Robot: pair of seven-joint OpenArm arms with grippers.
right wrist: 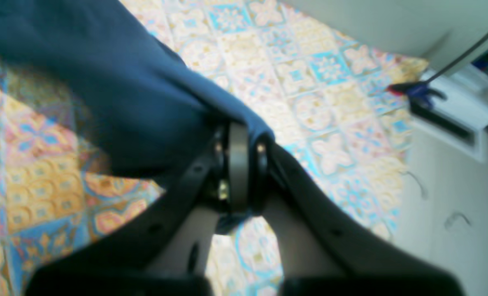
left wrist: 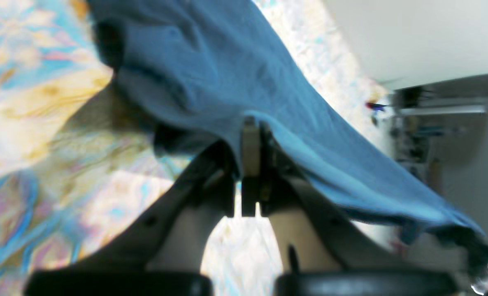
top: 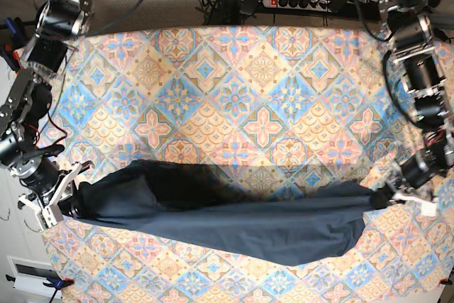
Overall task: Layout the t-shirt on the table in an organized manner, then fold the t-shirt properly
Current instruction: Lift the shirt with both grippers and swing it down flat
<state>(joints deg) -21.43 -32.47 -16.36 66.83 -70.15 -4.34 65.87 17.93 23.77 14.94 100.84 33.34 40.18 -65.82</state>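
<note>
The table [top: 234, 90], draped in its pastel tile-patterned cloth, filled the base view, and the dark navy t-shirt [top: 234, 225] stretched across its near half — pulled taut between the two arms, its middle sagging toward the near edge. At the base view's right, the left gripper [top: 381, 197] was clamped on one end of the garment; its wrist camera showed the fingers [left wrist: 250, 152] pressed together over a fold of blue fabric. At the opposite end, the right gripper [top: 69, 206] pinched the other bunched end — its jaws closed tight on the cloth, which hung lifted above the pattern beside it.
</note>
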